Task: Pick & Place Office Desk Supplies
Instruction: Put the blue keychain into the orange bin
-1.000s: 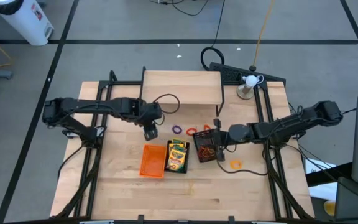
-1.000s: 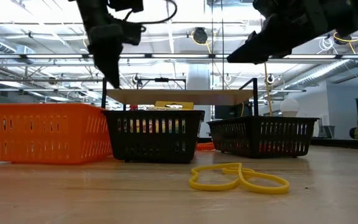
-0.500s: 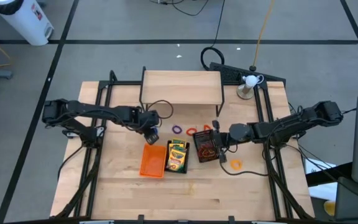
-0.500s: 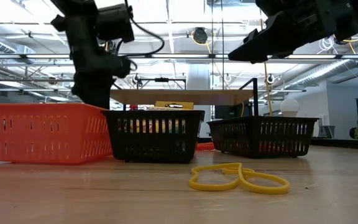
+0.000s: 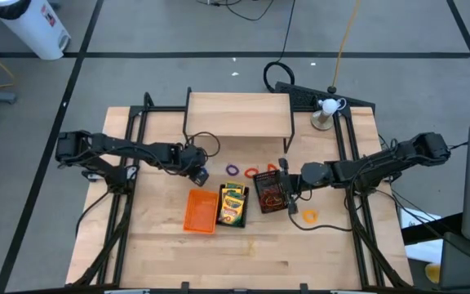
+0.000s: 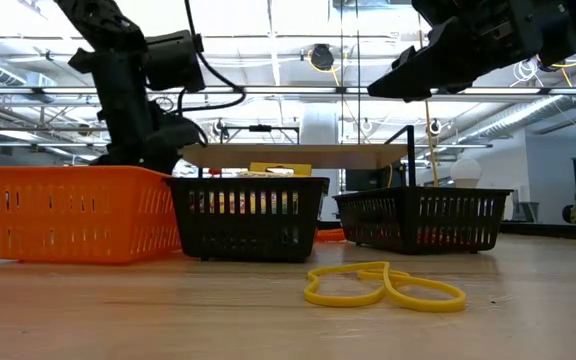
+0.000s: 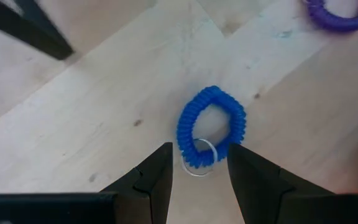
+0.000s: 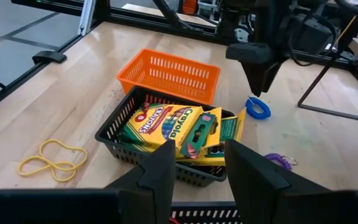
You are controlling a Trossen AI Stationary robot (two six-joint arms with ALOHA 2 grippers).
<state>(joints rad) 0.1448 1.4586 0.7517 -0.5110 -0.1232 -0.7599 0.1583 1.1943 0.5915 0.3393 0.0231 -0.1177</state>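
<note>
A blue coil loop [image 7: 211, 128] with a small metal ring lies flat on the wood behind the orange tray [image 5: 201, 211]. My left gripper [image 7: 199, 163] points down just over it, open, one finger on either side of the loop's ringed end; it also shows in the right wrist view [image 8: 260, 87]. A black tray [image 8: 166, 134] holds crayon boxes [image 8: 176, 124]. My right gripper [image 8: 197, 168] hovers open above the second black tray [image 5: 273, 189], nothing between its fingers. Purple [image 5: 232, 170] and red [image 5: 255, 171] loops lie on the table.
Yellow rubber bands [image 5: 309, 216] lie on the table in front of the trays. A raised wooden shelf [image 5: 239, 114] stands at the far middle, a small white lamp [image 5: 326, 106] at the far right. The near half of the table [image 5: 243, 261] is mostly bare wood.
My left gripper has come down toward the table behind the orange tray and has rolled about its own axis while sinking. It now stands low over the blue coil loop.
</note>
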